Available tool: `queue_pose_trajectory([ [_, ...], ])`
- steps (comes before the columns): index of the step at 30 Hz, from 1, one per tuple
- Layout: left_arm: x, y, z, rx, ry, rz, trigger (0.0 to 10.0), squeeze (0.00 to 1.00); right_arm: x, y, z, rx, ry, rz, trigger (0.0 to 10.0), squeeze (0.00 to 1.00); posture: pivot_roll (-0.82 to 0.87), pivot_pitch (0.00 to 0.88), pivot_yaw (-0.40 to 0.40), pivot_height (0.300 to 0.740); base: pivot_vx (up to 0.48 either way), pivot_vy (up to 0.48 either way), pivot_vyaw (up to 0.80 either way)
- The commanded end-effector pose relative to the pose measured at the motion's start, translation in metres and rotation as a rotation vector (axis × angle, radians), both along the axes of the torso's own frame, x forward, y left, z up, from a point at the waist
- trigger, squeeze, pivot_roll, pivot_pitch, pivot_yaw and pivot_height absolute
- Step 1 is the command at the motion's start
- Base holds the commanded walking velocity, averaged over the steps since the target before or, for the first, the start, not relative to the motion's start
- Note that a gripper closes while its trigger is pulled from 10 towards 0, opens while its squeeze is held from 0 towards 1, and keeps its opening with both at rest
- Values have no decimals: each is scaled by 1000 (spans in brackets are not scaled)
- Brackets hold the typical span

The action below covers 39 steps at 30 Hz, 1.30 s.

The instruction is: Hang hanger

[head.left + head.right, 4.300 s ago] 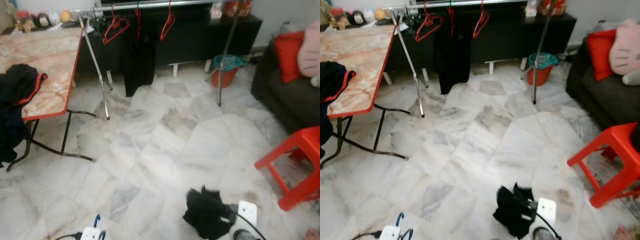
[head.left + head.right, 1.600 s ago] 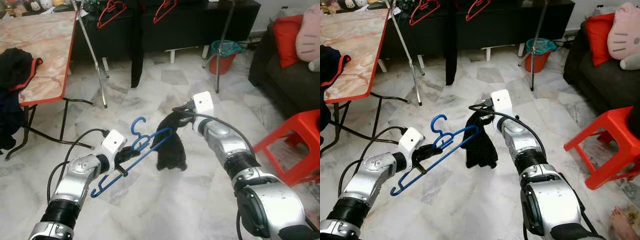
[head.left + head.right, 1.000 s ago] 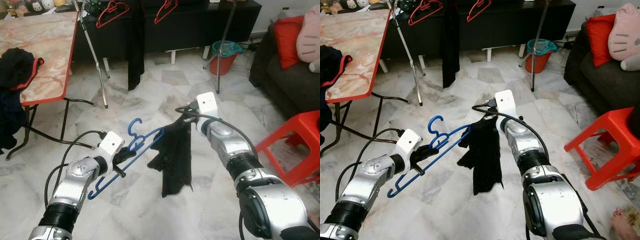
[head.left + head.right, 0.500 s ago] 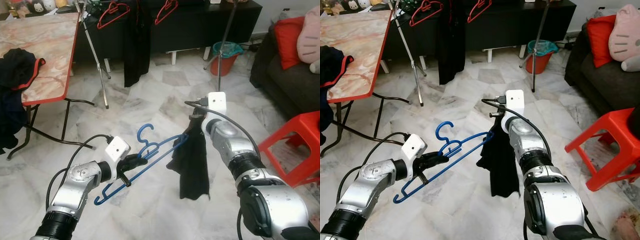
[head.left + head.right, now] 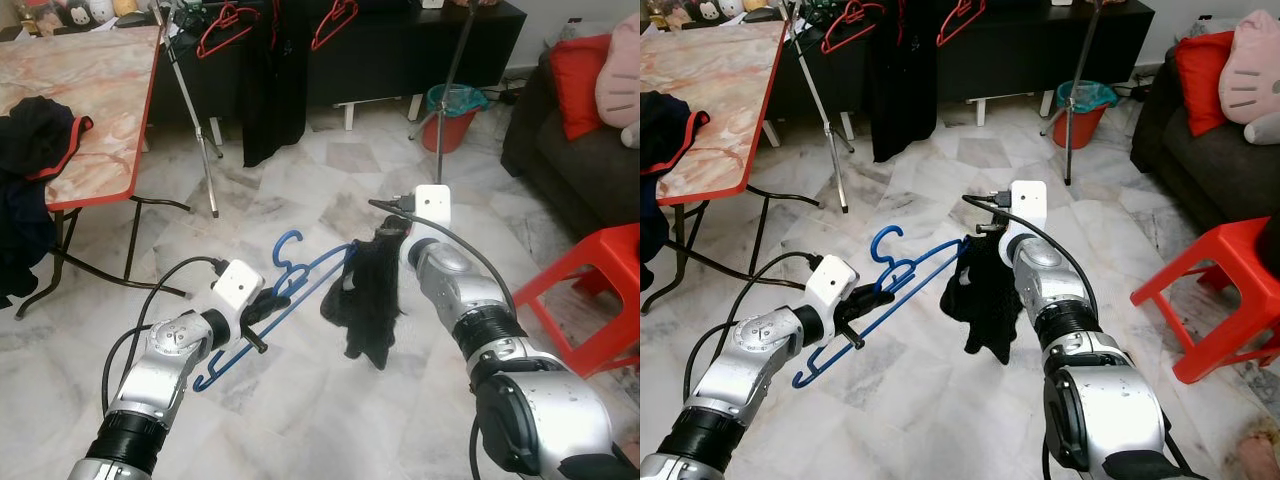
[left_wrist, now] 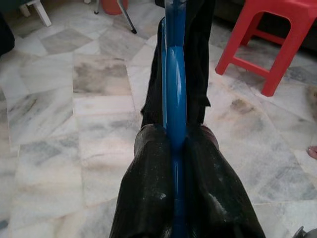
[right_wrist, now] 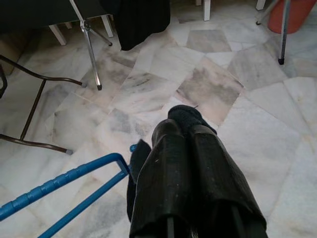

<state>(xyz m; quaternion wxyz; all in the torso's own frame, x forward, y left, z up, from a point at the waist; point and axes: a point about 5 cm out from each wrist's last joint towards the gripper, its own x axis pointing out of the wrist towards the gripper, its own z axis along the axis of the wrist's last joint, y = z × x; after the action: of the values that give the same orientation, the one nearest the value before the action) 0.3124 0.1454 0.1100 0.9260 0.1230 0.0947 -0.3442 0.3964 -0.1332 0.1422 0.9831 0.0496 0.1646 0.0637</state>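
A blue plastic hanger point(image 5: 300, 283) is clamped in my left gripper point(image 5: 262, 312), which is shut on its upper arm near the hook; the hook points up and away. In the left wrist view the hanger point(image 6: 174, 99) runs straight out between the shut fingers point(image 6: 148, 193). My right gripper point(image 5: 388, 236) is shut on a black garment point(image 5: 367, 300) that hangs bunched below it. The hanger's far arm touches the garment's upper edge. The right wrist view has the black cloth point(image 7: 185, 118) pinched at the fingertips point(image 7: 168, 163). The clothes rack point(image 5: 197, 130) stands at the back with red hangers point(image 5: 226, 22).
A marble-top folding table point(image 5: 90, 100) with dark clothes point(image 5: 35, 150) stands at the left. A red stool point(image 5: 590, 300) and dark sofa point(image 5: 580, 150) are at the right. An orange bucket point(image 5: 450, 108) sits by the rack's right leg point(image 5: 448, 90). Marble floor lies between.
The garment, hanging long half a second ago, is now bunched up shorter. The hanger has swung a little left and up, its arm end meeting the cloth. Both grippers stay shut.
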Motion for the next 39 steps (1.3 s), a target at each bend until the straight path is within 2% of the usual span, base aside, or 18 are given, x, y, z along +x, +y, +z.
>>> queue_pose_trajectory([
  [1, 1, -3, 5, -13, -18, -22, 10000, 0, 4, 4, 14, 25, -42, -1, 10000, 0, -163, 88, -20, 740, 0, 0, 0],
  [6, -6, -3, 0, 8, 21, -82, 10000, 0, 5, -1, 15, 36, -42, -41, 10000, 0, -163, 89, -20, 740, 0, 0, 0],
  [14, -28, 0, -8, 83, 148, -261, 10000, 0, 6, -4, 16, 49, -40, -72, 10000, 0, -158, 90, -24, 740, 0, 0, 0],
  [17, -27, -1, -8, 90, 133, -250, 10000, 0, 6, -3, 15, 49, -38, -72, 10000, 0, -157, 90, -24, 740, 0, 0, 0],
  [22, -12, -6, -1, 72, 48, -118, 10000, 0, 6, 1, 15, 54, -36, -67, 10000, 0, -156, 92, -25, 740, 0, 0, 0],
  [23, -11, -8, 1, 63, 39, -118, 10000, 0, 6, 1, 15, 54, -37, -66, 10000, 0, -156, 91, -25, 740, 0, 0, 0],
  [28, -17, -17, 9, 34, 48, -216, 10000, 0, 6, 1, 17, 55, -38, -68, 10000, 0, -156, 91, -21, 740, 0, 0, 0],
  [32, -21, -18, 9, 36, 62, -245, 10000, 0, 6, 0, 16, 54, -38, -72, 10000, 0, -156, 91, -19, 740, 0, 0, 0],
  [37, -36, -11, 6, 93, 148, -359, 10000, 0, 5, -6, 12, 41, -30, -89, 10000, 0, -152, 94, -21, 740, 0, 0, 0],
  [39, -39, -11, 8, 97, 155, -387, 10000, 0, 5, -7, 12, 38, -29, -91, 10000, 0, -152, 94, -21, 740, 0, 0, 0],
])
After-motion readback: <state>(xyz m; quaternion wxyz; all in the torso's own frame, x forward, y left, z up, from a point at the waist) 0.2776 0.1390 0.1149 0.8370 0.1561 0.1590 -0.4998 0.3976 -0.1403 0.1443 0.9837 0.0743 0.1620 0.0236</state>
